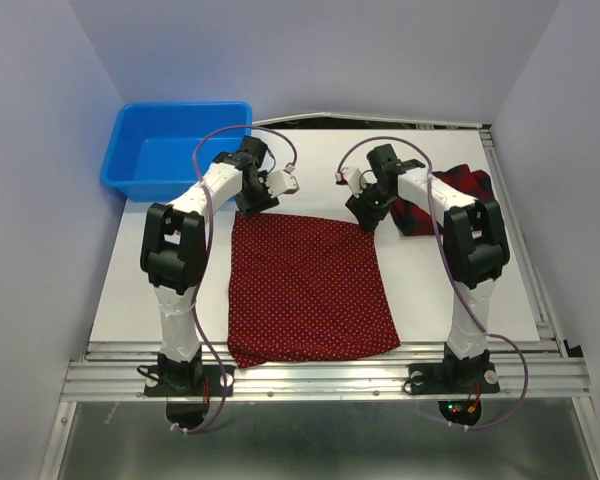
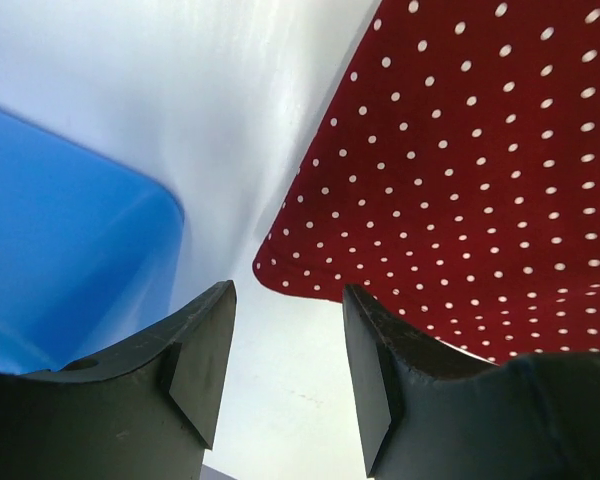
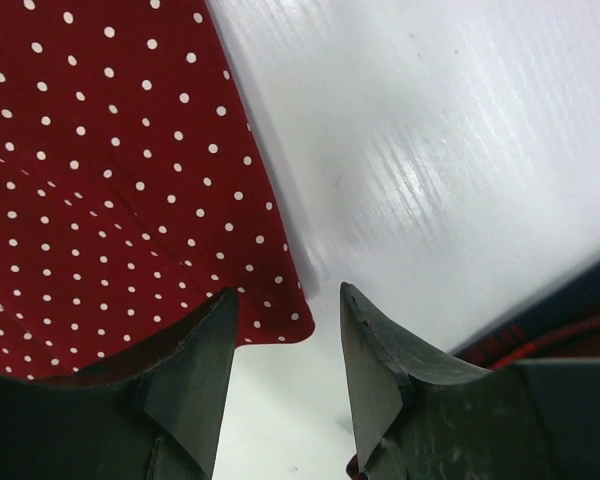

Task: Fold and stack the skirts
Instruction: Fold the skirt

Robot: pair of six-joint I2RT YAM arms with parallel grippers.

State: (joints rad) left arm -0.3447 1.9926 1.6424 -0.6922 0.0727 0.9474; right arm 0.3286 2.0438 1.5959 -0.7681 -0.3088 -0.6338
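Note:
The dark red polka-dot skirt (image 1: 310, 290) lies spread flat in the middle of the white table (image 1: 140, 290). My left gripper (image 1: 252, 207) hovers at its far left corner, open, with that corner of the polka-dot skirt (image 2: 460, 150) between the fingers. My right gripper (image 1: 368, 216) is at the far right corner, also open and empty. In the right wrist view the polka-dot skirt's corner ends between the right gripper's fingers. The tartan skirt (image 1: 470, 185) lies bunched behind the right arm, and its edge (image 3: 570, 330) shows there.
A blue plastic bin (image 1: 175, 148) stands at the far left of the table, and its wall (image 2: 70, 250) is close to the left gripper. Metal rails run along the table's near edge and right side.

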